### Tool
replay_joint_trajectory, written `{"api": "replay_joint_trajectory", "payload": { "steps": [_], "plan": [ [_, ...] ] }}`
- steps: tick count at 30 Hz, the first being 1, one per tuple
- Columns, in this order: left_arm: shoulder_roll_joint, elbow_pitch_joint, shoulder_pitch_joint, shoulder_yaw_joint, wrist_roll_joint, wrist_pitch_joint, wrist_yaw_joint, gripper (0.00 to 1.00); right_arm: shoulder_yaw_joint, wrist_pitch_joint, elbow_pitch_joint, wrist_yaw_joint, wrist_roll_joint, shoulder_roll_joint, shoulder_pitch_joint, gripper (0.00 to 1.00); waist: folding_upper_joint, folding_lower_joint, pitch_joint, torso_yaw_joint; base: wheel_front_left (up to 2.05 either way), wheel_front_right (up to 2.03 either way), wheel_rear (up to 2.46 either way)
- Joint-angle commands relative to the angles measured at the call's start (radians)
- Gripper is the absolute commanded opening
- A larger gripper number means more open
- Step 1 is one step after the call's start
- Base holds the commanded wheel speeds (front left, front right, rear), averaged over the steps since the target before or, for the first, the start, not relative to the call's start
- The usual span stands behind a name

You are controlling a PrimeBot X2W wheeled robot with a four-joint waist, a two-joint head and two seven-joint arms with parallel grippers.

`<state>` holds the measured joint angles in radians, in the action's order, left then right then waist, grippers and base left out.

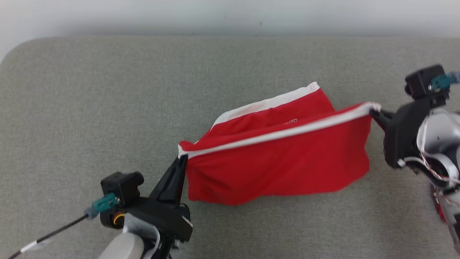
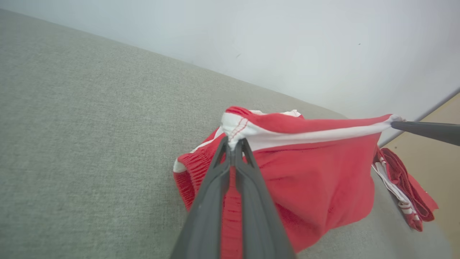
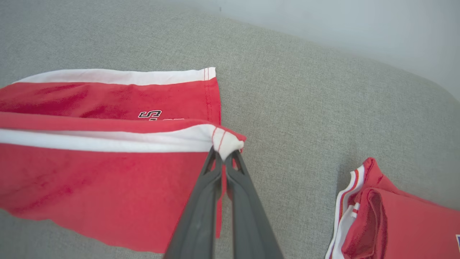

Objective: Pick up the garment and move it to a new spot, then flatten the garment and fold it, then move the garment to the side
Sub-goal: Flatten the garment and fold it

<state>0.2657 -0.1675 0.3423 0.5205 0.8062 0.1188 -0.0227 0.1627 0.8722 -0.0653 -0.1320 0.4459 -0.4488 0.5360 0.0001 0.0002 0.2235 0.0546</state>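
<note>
The garment (image 1: 280,162) is a pair of red shorts with white side stripes, held stretched above the grey cushion between both grippers. My left gripper (image 1: 182,158) is shut on its left corner, seen up close as a pinched white hem (image 2: 235,138). My right gripper (image 1: 373,112) is shut on the opposite corner, where the white stripe ends (image 3: 227,147). The lower red panel hangs down from the taut white edge. The far leg (image 3: 107,93) lies flat on the cushion, with a small logo showing.
The grey cushion (image 1: 107,90) spreads wide to the left and back, ending at a pale wall (image 1: 230,14). A second folded red garment with white trim (image 3: 391,219) lies on the cushion to the right of my right gripper.
</note>
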Motion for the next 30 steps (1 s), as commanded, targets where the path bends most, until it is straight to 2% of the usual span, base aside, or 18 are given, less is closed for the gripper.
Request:
{"api": "replay_joint_trajectory", "payload": {
  "steps": [1, 7, 11, 12, 13, 14, 15, 16, 21, 24, 28, 30],
  "plan": [
    [-0.009, -0.022, 0.034, -0.005, -0.010, 0.000, -0.016, 0.00, 0.021, -0.038, -0.047, 0.003, -0.004, 0.004, 0.054, 0.00, -0.0001, -0.0002, 0.050, 0.032, 0.00, 0.00, 0.00],
    [-0.051, -0.090, 0.120, -0.013, -0.028, 0.015, -0.049, 0.00, 0.083, -0.160, -0.231, 0.003, -0.027, 0.035, 0.213, 0.00, -0.0001, -0.0002, 0.109, 0.060, 0.00, 0.00, 0.00],
    [-0.078, -0.128, 0.162, -0.012, -0.033, 0.028, -0.055, 0.00, 0.111, -0.233, -0.336, 0.003, -0.049, 0.062, 0.283, 0.00, -0.0001, -0.0002, 0.132, 0.076, 0.00, 0.00, 0.00],
    [-0.081, -0.138, 0.172, -0.008, -0.038, 0.031, -0.052, 0.15, 0.117, -0.256, -0.360, 0.003, -0.054, 0.068, 0.299, 0.00, -0.0001, -0.0002, 0.135, 0.078, 0.00, 0.00, 0.00],
    [-0.081, -0.138, 0.172, -0.008, -0.038, 0.031, -0.052, 0.15, 0.117, -0.256, -0.360, 0.003, -0.054, 0.068, 0.299, 0.00, -0.0001, -0.0002, 0.135, 0.078, 0.00, 0.00, 0.00],
    [-0.086, -0.146, 0.180, -0.008, -0.041, 0.036, -0.053, 0.46, 0.123, -0.277, -0.379, 0.003, -0.060, 0.072, 0.314, 0.00, -0.0001, -0.0002, 0.137, 0.080, 0.00, 0.00, 0.00],
    [-0.091, -0.156, 0.186, -0.008, -0.042, 0.040, -0.054, 1.00, 0.130, -0.294, -0.401, 0.003, -0.062, 0.077, 0.324, 0.85, -0.0001, -0.0002, 0.138, 0.082, 0.00, 0.00, 0.00],
    [-0.094, -0.164, 0.193, -0.006, -0.046, 0.046, -0.053, 1.00, 0.133, -0.315, -0.421, 0.003, -0.058, 0.086, 0.331, 1.00, -0.0001, -0.0002, 0.138, 0.083, 0.00, 0.00, 0.00],
    [-0.099, -0.202, 0.202, 0.005, -0.056, 0.069, -0.037, 1.00, 0.176, -0.363, -0.489, 0.003, -0.028, 0.097, 0.353, 1.00, -0.0001, -0.0002, 0.113, 0.080, 0.00, 0.00, 0.00],
    [-0.084, -0.210, 0.183, -0.004, -0.082, 0.109, -0.045, 1.00, 0.179, -0.381, -0.509, 0.003, 0.004, 0.092, 0.345, 1.00, -0.0001, -0.0002, 0.082, 0.073, 0.00, 0.00, 0.00],
    [-0.070, -0.179, 0.118, -0.053, -0.142, 0.146, -0.066, 1.00, 0.161, -0.373, -0.536, 0.003, 0.046, 0.089, 0.303, 1.00, -0.0001, -0.0002, 0.036, 0.061, 0.00, 0.00, 0.00],
    [-0.073, -0.115, 0.075, -0.120, -0.202, 0.147, -0.079, 1.00, 0.150, -0.363, -0.545, 0.003, 0.064, 0.082, 0.285, 1.00, -0.0001, -0.0002, 0.020, 0.057, 0.00, 0.00, 0.00]
  ]
}}
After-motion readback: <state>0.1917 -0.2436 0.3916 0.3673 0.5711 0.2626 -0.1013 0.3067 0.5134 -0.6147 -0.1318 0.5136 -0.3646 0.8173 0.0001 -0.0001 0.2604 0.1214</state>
